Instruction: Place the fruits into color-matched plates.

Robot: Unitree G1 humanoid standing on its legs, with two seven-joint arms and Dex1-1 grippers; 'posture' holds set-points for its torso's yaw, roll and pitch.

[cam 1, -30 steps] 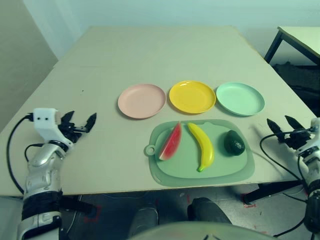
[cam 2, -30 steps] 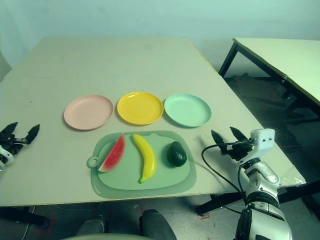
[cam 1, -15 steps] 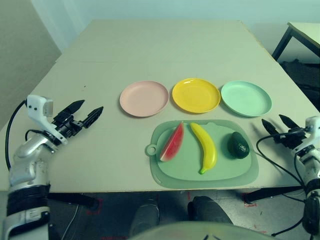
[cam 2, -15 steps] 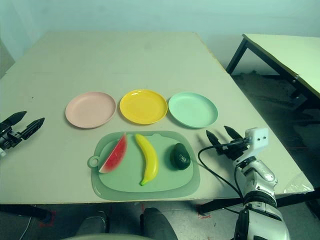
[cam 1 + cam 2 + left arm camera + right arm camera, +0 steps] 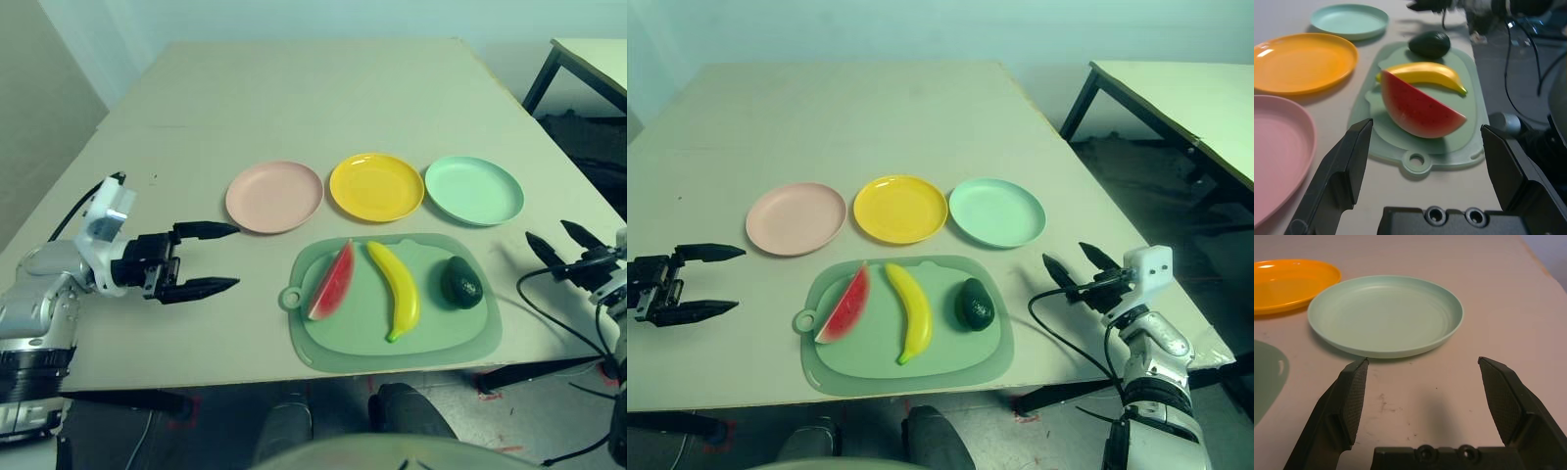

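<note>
Showing red, the watermelon wedge (image 5: 332,281)

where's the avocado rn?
Left eye view: the avocado lies on the right-hand part of the green cutting board, right of the banana, with the mint plate just beyond the board.
</note>
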